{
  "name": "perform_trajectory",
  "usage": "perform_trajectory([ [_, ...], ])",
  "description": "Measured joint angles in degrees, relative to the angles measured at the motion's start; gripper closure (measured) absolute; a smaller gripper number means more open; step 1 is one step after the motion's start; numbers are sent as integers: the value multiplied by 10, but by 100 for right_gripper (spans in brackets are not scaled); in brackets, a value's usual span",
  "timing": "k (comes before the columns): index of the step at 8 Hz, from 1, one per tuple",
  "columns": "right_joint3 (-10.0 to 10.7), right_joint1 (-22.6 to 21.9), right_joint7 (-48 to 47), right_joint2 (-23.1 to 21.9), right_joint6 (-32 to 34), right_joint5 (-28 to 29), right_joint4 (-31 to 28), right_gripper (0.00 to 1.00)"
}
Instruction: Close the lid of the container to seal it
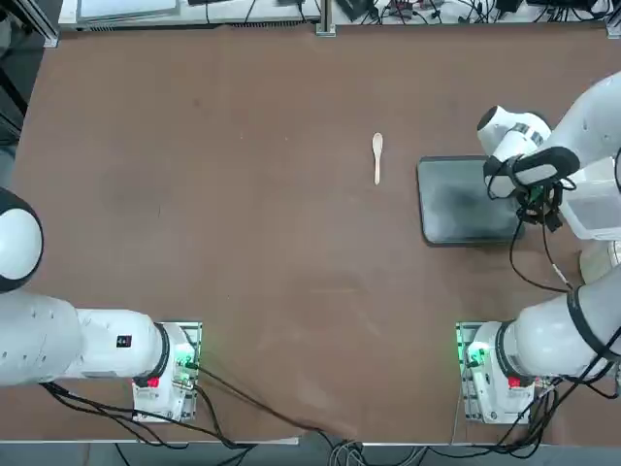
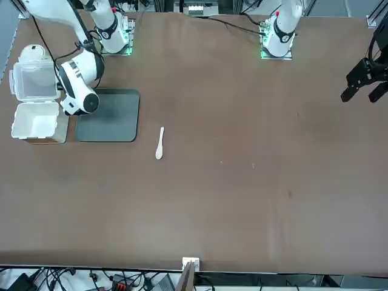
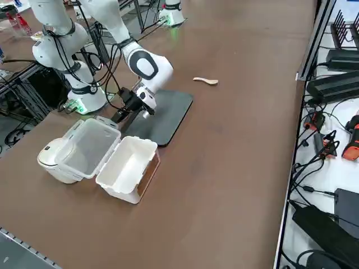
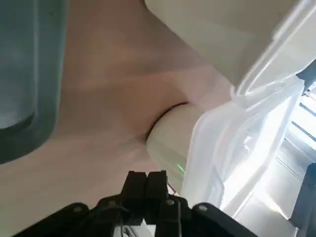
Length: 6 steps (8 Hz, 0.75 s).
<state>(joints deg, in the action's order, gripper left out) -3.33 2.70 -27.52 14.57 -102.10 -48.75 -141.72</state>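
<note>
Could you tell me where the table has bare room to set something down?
Left of the white spoon lies a wide bare stretch. It is crowded where the right gripper, grey tray and open container bunch together.

Brown table point(image 1: 291, 252) seen across most of overhead frame. Dark grey tray point(image 1: 466, 209) placed flat, right of centre, upper half. White spoon point(image 1: 377, 158) laid upright in frame, upper centre, just left of tray, not touching it. In right side view, round whitish object point(image 3: 53, 159) set at left, middle height. Black-and-orange tool point(image 3: 353, 143) seen at right edge; black cases point(image 3: 336, 88) stacked in a column at upper right.
</note>
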Motion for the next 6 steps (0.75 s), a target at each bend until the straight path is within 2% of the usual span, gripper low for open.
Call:
perform_trajectory([
  [4,-1,-3,-22,32,2,-5,-1,99],
  [6,-2,-21,-46,50,17,-15,-1,99],
])
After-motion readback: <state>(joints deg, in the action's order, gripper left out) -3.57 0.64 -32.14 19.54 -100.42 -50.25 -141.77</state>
